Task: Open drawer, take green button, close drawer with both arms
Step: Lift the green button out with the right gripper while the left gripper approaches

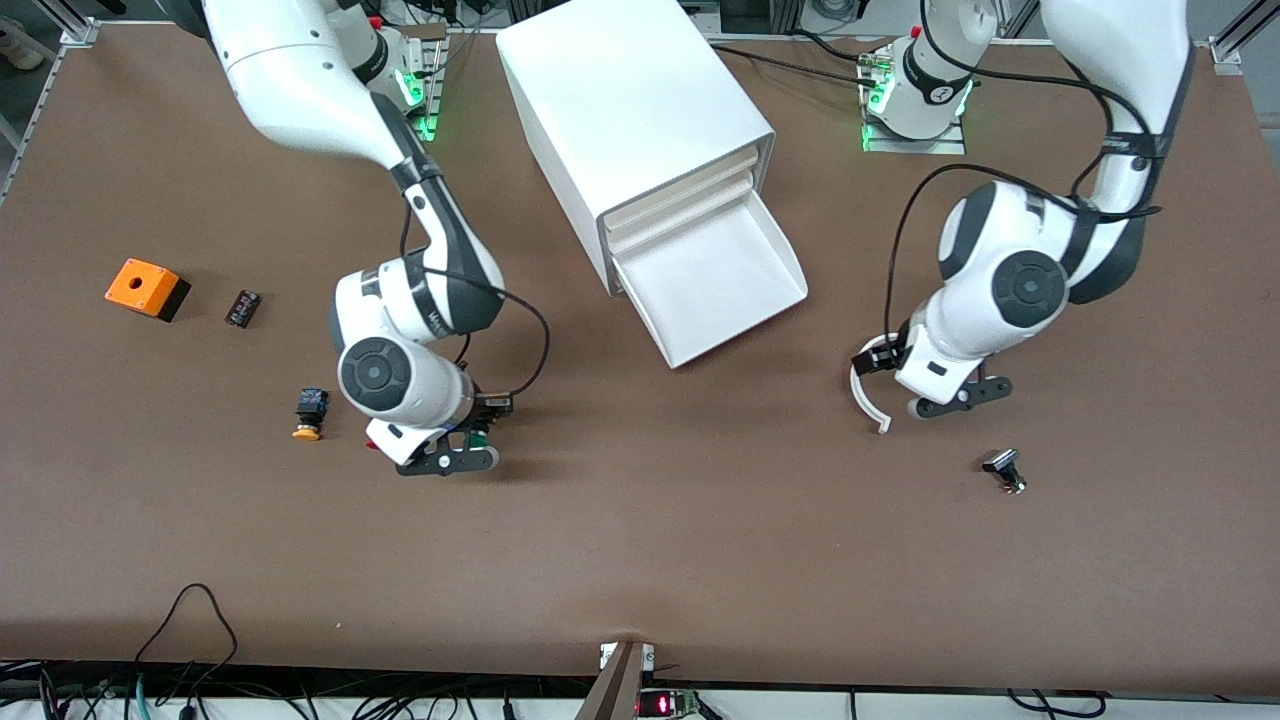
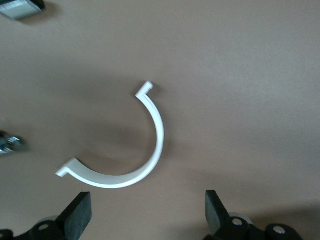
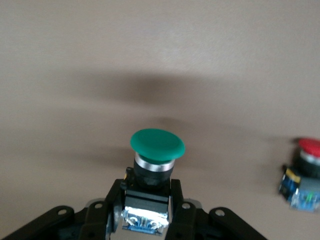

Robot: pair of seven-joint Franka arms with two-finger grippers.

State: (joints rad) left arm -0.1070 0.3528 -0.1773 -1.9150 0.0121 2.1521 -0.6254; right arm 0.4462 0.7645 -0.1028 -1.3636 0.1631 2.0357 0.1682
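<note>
Fingers of the right gripper (image 3: 146,207) pinch the button (image 3: 156,157) by its body, green cap up, over bare table (image 1: 640,540) toward the right arm's end. We see the drawer (image 1: 715,275) pulled out of the cabinet (image 1: 630,120). The left gripper (image 2: 147,217) hangs spread over a white curved handle (image 2: 150,145) on the table.

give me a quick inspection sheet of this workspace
surface: brown table
job's things: lowest white tray drawer pulled open, nothing seen inside; green-capped push button held
clutter: orange box, yellow-capped button, red-capped button, white curved handle, small black parts
grippers: right gripper shut on the button; left gripper open over the handle
cables: black leads at the table's near edge
surroundings: metal frame rails, small device with a red lit display
</note>
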